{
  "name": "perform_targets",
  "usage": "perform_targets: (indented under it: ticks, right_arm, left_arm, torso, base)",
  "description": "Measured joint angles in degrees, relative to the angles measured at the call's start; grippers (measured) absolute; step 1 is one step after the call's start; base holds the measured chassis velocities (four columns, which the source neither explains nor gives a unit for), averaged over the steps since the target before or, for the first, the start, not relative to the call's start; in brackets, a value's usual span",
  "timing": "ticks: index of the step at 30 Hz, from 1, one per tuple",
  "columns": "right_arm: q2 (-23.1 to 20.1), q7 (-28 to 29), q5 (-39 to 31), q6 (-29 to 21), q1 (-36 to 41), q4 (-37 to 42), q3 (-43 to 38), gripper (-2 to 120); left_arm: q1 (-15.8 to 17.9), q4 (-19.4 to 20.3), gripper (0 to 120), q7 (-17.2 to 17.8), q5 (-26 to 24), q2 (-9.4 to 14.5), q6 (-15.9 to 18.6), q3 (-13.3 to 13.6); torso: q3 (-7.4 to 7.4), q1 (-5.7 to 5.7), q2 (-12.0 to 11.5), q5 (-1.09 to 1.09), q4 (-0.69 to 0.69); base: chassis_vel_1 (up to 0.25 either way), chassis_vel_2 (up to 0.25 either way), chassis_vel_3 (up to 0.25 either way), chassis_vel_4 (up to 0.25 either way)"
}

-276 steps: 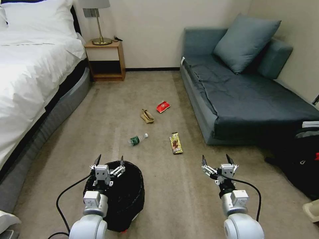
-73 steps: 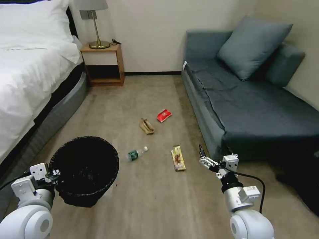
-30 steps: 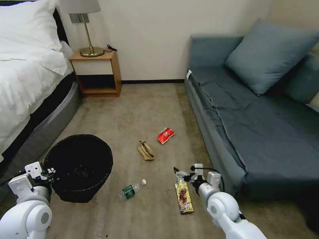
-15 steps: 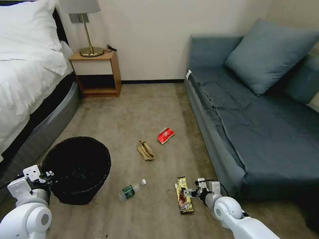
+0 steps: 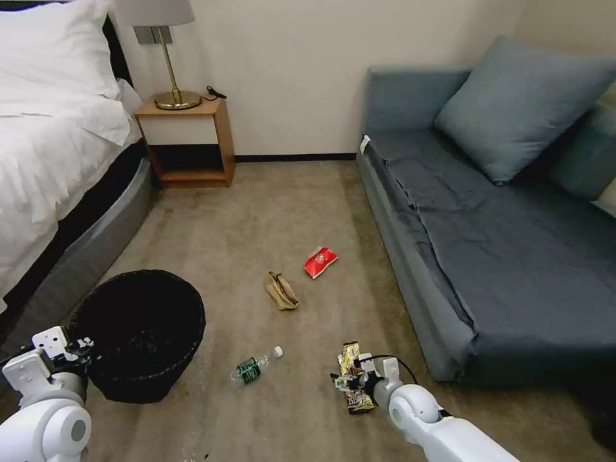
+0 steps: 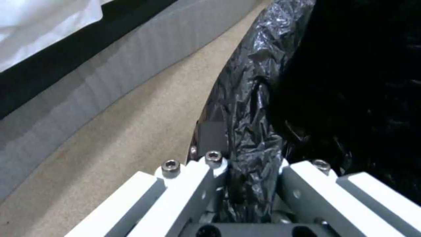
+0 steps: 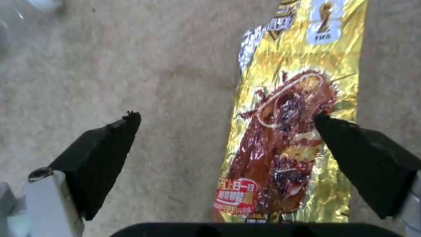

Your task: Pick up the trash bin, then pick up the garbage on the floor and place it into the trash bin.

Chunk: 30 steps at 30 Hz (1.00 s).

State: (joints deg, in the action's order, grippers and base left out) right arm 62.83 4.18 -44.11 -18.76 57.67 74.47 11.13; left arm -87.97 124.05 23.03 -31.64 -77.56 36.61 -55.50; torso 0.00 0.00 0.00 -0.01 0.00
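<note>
Gripping trash bin (image 5: 138, 333) rim: left claw (image 6: 245, 171) | right claw (image 7: 228, 131) spread wide over snack wrapper (image 7: 294, 131)

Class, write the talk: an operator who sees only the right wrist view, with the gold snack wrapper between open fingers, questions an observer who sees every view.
Operator: Is the trash bin held?
Observer: Yes. The left gripper is shut on the lined rim of the trash bin, beside the bed.
Operator: What other litter lies nearby?
Observer: The bottle lies on the carpet between the trash bin and the snack wrapper under the right gripper.
</note>
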Motion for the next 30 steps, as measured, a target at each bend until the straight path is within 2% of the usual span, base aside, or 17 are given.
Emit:
perform_targets:
  ticks: [15,21,30]
  right_arm:
    - [2.02,-1.26,2.37,2.75,-1.58,-5.56,0.78,96]
    - [-0.72,-1.01,2.96,3.13,-0.75,-1.96,-0.23,97]
    - [-1.77,-1.12,3.35,3.27,-0.56,-2.35,-0.59,96]
  left_arm:
    - [-0.29,-0.25,2,-0.02,0.02,0.27,-0.22,-0.10]
    - [-0.29,-0.14,2,-0.01,0.37,-0.22,-0.28,0.48]
    - [-0.12,0.39,2,-0.01,0.46,-0.39,-0.29,0.81]
  torso:
    - [0.00,0.00,0.00,0.00,0.00]
    - [0.00,0.00,0.00,0.01,0.00]
    - [0.00,0.00,0.00,0.01,0.00]
  base:
    - [0.000,0.000,0.000,0.000]
    - [0.000,0.000,0.000,0.000]
    - [0.000,0.000,0.000,0.000]
